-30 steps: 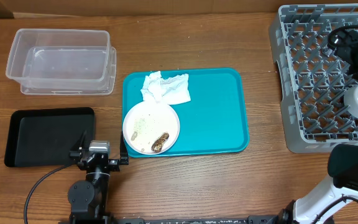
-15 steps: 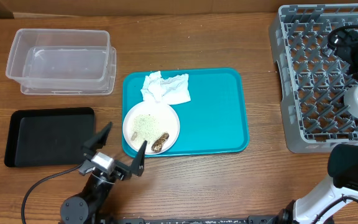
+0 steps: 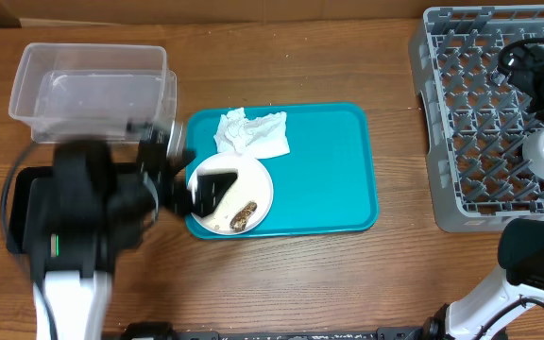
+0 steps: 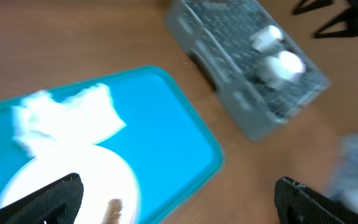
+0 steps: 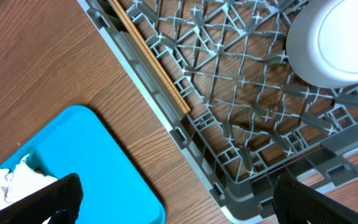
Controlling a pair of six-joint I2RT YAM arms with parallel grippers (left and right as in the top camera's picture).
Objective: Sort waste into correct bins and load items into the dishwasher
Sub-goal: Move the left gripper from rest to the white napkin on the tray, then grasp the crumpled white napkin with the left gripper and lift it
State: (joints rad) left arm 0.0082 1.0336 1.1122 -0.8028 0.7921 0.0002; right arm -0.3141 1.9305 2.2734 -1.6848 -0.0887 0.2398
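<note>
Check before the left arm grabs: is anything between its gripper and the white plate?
Nothing visible does: the open left gripper hangs over the plate, and the napkin lies off to one side.

- Your landmark here is the grey dish rack [image 5: 241, 124], which fills the upper right and stands on the wooden table [image 5: 36, 68].
- Thin wooden chopsticks [image 5: 154, 68] lie inside the rack, along its left wall.
- A white round dish [image 5: 334, 43] sits in the rack's upper right, cut by the frame.
- A teal tray [image 5: 86, 168] lies left of the rack, bare wood between them, with a crumpled napkin [image 5: 14, 183] on it.
- Your right gripper [image 5: 179, 202] is spread wide and empty.
</note>
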